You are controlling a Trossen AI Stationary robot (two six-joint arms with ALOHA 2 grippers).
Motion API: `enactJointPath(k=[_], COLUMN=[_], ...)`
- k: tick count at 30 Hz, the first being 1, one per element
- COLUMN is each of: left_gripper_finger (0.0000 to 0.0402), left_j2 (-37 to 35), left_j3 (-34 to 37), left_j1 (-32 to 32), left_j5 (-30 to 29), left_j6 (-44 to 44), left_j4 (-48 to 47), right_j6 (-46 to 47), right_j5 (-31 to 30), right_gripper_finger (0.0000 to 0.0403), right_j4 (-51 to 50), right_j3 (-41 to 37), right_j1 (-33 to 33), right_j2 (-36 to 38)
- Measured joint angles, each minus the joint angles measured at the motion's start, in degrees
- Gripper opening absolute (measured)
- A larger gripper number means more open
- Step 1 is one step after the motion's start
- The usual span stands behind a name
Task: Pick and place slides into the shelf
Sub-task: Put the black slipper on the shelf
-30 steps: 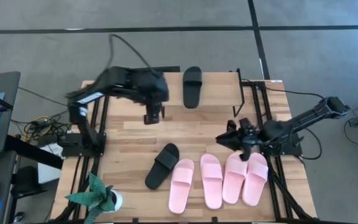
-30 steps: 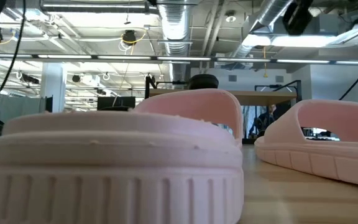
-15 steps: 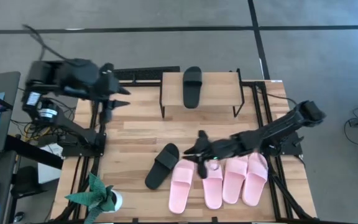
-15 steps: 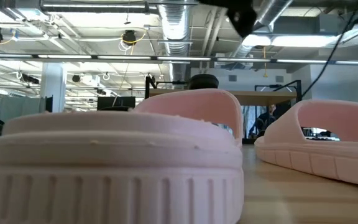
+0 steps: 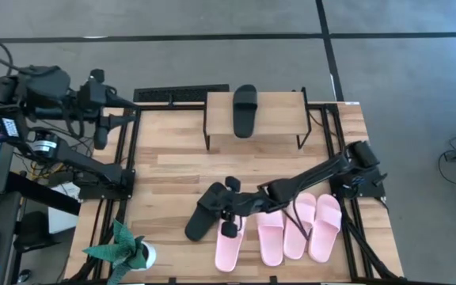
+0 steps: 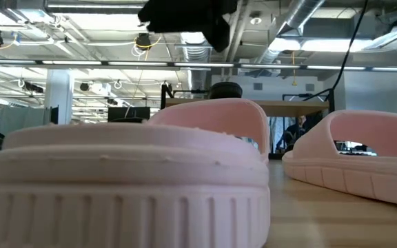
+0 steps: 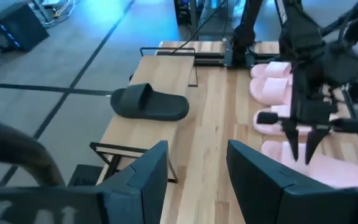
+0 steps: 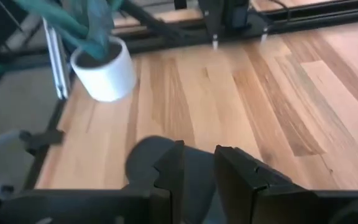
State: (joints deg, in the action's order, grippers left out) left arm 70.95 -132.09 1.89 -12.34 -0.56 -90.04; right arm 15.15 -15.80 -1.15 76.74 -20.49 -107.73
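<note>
Right gripper [image 5: 226,207], fingers parted and empty, hovered over matte black foam slide [image 5: 205,210] at table's 7 o'clock. Probably light, flexible; wide strap looked best hold.

Light wooden plank tabletop [image 5: 172,170] carries a small low shelf, pale plank top on thin black metal legs [image 5: 275,119], at the far edge. One matte black slide [image 5: 245,110] lies on the shelf top. Near edge: second matte black slide [image 5: 204,212], four pale pink slides [image 5: 279,229] side by side. White pot with green plant [image 5: 130,252] at near left corner.
</note>
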Motion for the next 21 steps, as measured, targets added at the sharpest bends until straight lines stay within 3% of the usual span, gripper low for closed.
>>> enactJointPath(k=[3,8,11,13,17,21], left_gripper_finger=[0.0153,0.0153,0.0153,0.0153,0.0153,0.0153], left_j2=[-1.16,-2.99,-4.25,-5.02,-7.08,-9.52], left_j3=[0.00,0.00,0.00,0.00,0.00,-0.02], left_j1=[0.00,0.00,0.00,0.00,0.00,0.00], left_j5=[-0.01,1.09,1.39,1.42,1.42,1.42], left_j6=[0.10,-0.83,-1.30,-2.29,-3.40,-3.99], left_j4=[0.02,0.00,0.02,0.02,0.02,0.02], right_j6=[1.99,20.42,25.92,24.85,19.37,16.25], right_j5=[1.32,8.37,12.29,7.58,-6.10,-11.30], right_gripper_finger=[0.0075,0.0075,0.0075,0.0075,0.0071,0.0066], right_j4=[0.34,6.59,11.31,8.23,-10.54,-23.85], right_j3=[0.04,0.05,0.64,3.67,15.13,26.30], right_j1=[0.43,2.71,4.19,3.49,0.31,-1.57], right_j2=[-1.72,-3.36,-3.39,-3.40,-4.98,-11.08])
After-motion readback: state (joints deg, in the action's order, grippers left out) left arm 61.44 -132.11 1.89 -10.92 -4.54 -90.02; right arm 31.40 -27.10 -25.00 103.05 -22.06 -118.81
